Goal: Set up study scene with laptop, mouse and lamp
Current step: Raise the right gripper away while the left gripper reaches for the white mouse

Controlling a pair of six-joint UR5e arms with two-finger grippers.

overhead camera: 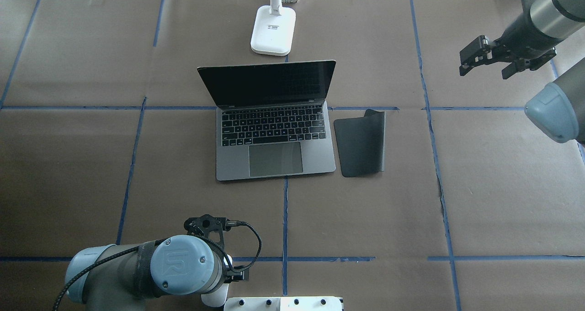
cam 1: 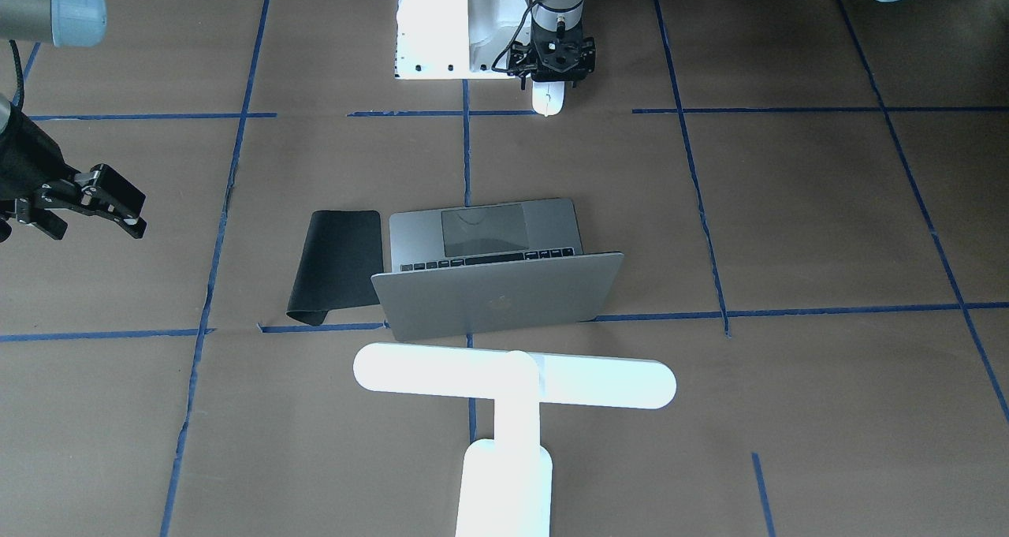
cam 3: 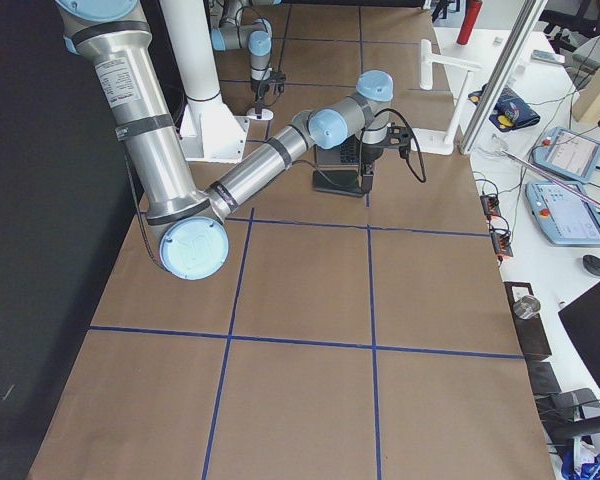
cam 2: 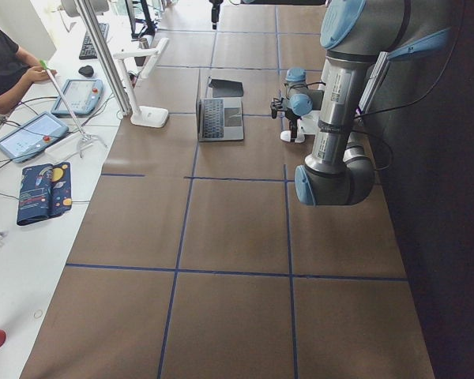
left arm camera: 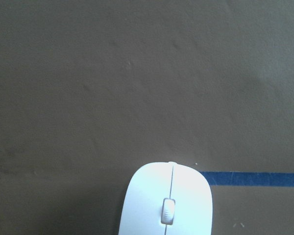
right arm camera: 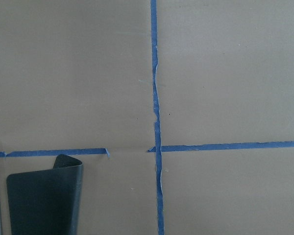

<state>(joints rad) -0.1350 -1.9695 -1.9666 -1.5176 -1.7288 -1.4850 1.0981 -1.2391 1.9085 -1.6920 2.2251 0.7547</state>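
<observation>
The white mouse (cam 1: pixel 549 100) lies on the brown table paper beside the robot's base, and fills the bottom of the left wrist view (left arm camera: pixel 169 200). My left gripper (cam 1: pixel 550 80) points down right over it, its fingers apart on either side of the mouse. The silver laptop (overhead camera: pixel 274 137) stands open mid-table, with its lid (cam 1: pixel 497 296) toward the far side. The white T-shaped lamp (cam 1: pixel 512 379) stands behind the laptop; its base also shows in the overhead view (overhead camera: pixel 273 30). My right gripper (overhead camera: pixel 484 66) hangs open and empty above the far right of the table.
A black mat (overhead camera: pixel 361 142) with a curled far corner lies just right of the laptop, and also shows in the right wrist view (right arm camera: pixel 44 200). The white bolted pedestal (cam 1: pixel 441 24) stands next to the mouse. Blue tape lines cross the table paper.
</observation>
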